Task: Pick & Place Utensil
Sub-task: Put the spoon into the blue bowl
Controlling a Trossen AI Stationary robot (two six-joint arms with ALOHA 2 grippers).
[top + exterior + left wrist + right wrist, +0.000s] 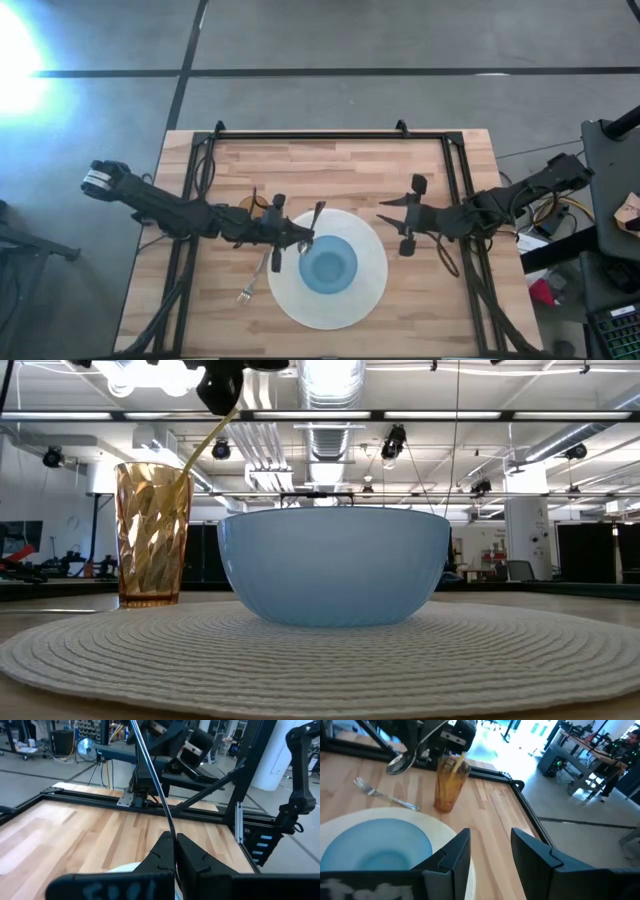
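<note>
My left gripper is above the left rim of a round white woven mat and is shut on a metal spoon. A pale blue bowl stands on the middle of the mat. A metal fork lies flat on the wood beside the mat's left edge. My right gripper hovers open over the wood just right of the mat, touching nothing. In the right wrist view its fingers point past the bowl, which lies to their left. My left gripper pinches the spoon's thin handle between its two fingers. The handle runs on past the fingertips, slanting up and away, and leaves the left wrist view. The spoon's bowl end is in the air, clear of table and mat.
An amber ribbed tumbler with a yellow stick in it stands on the wood left of the mat's far side, close under my left arm. A black frame runs along the table's far edge and sides.
</note>
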